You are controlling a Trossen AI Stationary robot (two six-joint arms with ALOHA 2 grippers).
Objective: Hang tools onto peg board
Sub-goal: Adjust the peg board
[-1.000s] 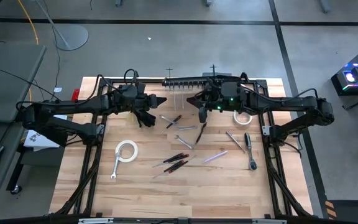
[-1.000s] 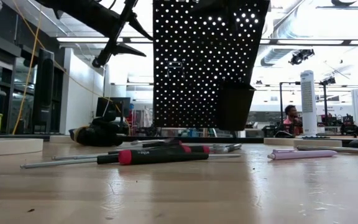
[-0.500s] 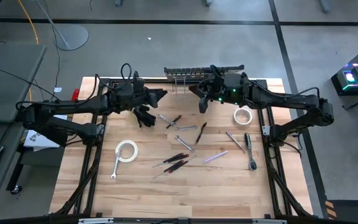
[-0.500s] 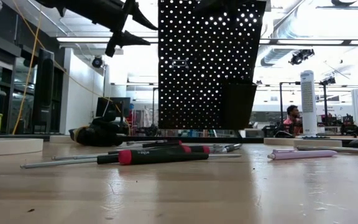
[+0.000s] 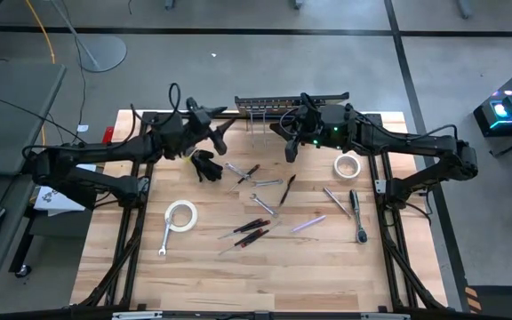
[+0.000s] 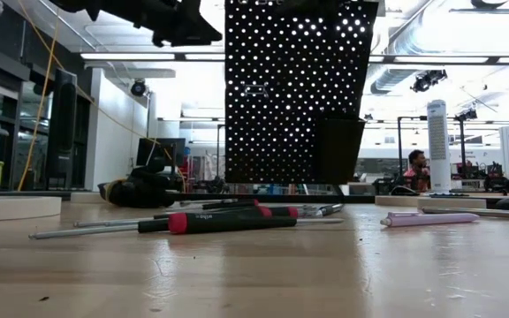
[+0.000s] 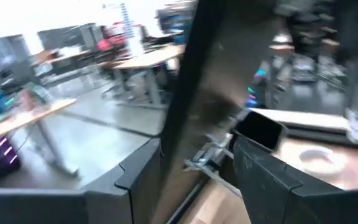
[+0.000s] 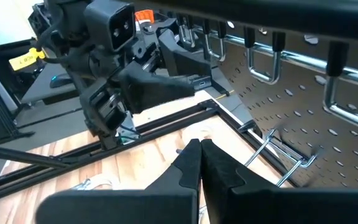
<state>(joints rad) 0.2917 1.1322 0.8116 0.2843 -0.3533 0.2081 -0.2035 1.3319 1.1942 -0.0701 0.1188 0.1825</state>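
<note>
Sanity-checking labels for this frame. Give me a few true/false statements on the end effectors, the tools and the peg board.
1. The right end effector is shut and holds nothing. True.
2. The left end effector carries a white tape roll. False: its jaws stand apart with no tool between them; both tape rolls lie on the table.
3. The peg board stands upright with a black bin on its front. True.
4. A wrench already hangs from the board's metal hooks. False: the hooks in view are bare.
5. The purple screwdriver lies on the table. True.
</note>
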